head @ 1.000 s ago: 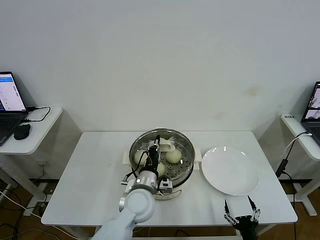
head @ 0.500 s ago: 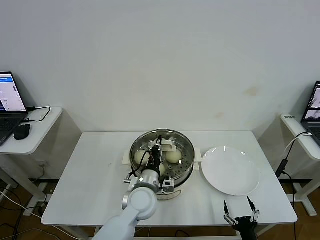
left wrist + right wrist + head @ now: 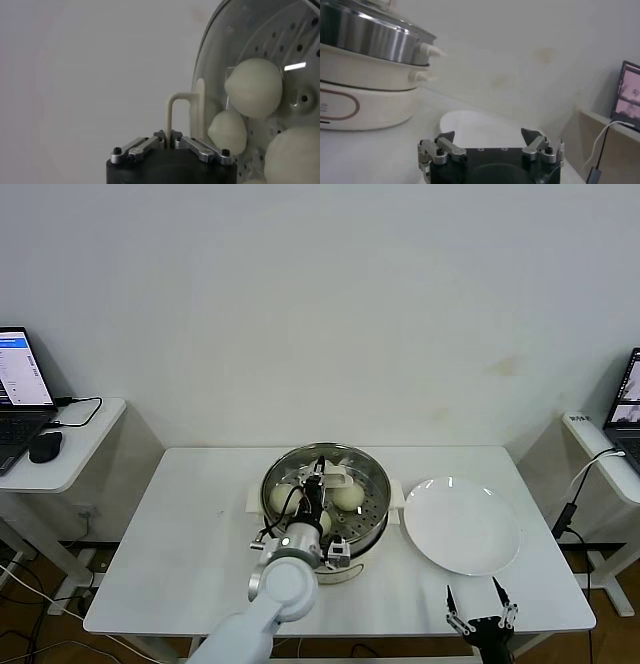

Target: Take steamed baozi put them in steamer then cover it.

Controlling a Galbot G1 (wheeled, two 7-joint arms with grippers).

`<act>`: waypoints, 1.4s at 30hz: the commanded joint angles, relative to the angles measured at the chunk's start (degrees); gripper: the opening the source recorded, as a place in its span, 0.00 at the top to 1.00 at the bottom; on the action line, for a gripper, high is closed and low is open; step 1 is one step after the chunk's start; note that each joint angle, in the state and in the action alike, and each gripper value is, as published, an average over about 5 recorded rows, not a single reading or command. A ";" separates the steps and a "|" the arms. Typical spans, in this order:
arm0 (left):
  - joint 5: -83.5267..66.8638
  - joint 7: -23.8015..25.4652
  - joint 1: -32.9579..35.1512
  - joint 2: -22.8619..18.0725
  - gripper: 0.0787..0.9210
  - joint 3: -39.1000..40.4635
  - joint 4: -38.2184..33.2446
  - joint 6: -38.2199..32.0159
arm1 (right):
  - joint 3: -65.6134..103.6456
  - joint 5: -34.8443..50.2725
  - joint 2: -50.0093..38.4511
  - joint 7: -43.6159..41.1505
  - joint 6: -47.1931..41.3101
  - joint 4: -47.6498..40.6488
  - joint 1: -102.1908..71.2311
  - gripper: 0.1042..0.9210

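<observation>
The steamer [image 3: 374,486], a shiny steel pot on a cream base, stands mid-table. It also shows in the right wrist view [image 3: 370,37]. The clear glass lid [image 3: 210,55] lies over it. Several cream-white baozi [image 3: 348,497] sit on the perforated tray and show through the glass in the left wrist view [image 3: 252,87]. My left gripper [image 3: 318,479] is over the pot, shut on the lid's cream handle [image 3: 172,112]. My right gripper [image 3: 481,621] is open and empty at the table's front edge, in front of the plate.
A flat white plate [image 3: 462,524] lies right of the steamer, bare; it shows in the right wrist view [image 3: 470,122]. Side desks with laptops stand at the far left [image 3: 20,379] and the far right [image 3: 628,399]. A wall is behind the table.
My left arm has edged slightly forward and to the right over the pot, still holding the lid handle. My right gripper has stayed put at the front edge.
</observation>
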 commanded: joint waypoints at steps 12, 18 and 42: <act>-4.90 -3.15 6.26 3.37 0.62 -1.62 -9.54 0.05 | -0.23 -0.21 0.00 -0.17 -0.13 -0.01 -0.11 0.12; -12.79 -5.71 13.30 8.04 0.42 -4.42 -19.12 -0.19 | -0.39 -0.22 0.01 -0.21 -0.18 -0.26 -0.43 0.12; -102.29 -30.91 51.83 10.39 0.12 -38.63 -18.23 -39.05 | -3.18 8.44 -5.13 -2.55 -1.93 3.67 -5.11 0.12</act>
